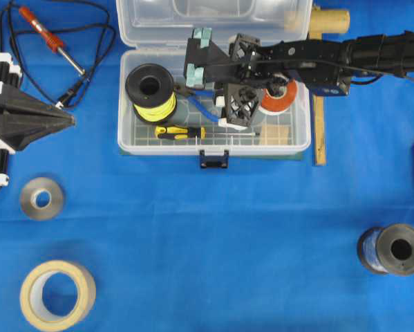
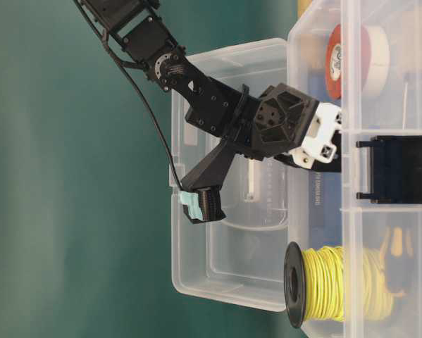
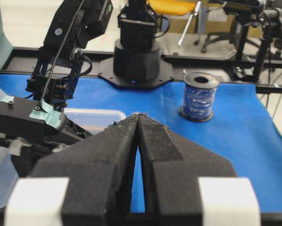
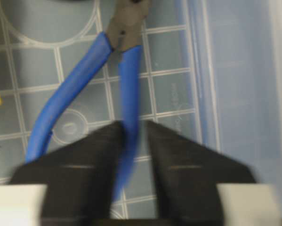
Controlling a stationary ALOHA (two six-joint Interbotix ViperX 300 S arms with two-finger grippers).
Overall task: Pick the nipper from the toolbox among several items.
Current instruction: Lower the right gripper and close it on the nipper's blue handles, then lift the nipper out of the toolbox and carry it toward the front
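Observation:
The clear toolbox (image 1: 213, 146) stands open at the top middle, dark blue latch facing front. The nipper (image 1: 201, 111) lies on its grid floor, blue handles (image 4: 126, 70) running down from the dark jaws. My right gripper (image 4: 134, 125) reaches down into the box; its jaws stand slightly apart around one blue handle, which lies against the left finger with a thin gap on the other side. A yellow wire spool (image 1: 151, 93), screwdriver (image 1: 180, 131), red-and-white tape roll (image 1: 279, 97) and wooden block (image 1: 274, 133) share the box. My left gripper (image 1: 68, 119) rests shut and empty at the left edge.
A soldering iron (image 1: 48, 38) with its cable lies at the back left. A metal ring (image 1: 42, 198) and a masking tape roll (image 1: 57, 294) sit at the front left. A blue wire spool (image 1: 393, 250) stands at the front right. A wooden stick (image 1: 320, 131) lies beside the box.

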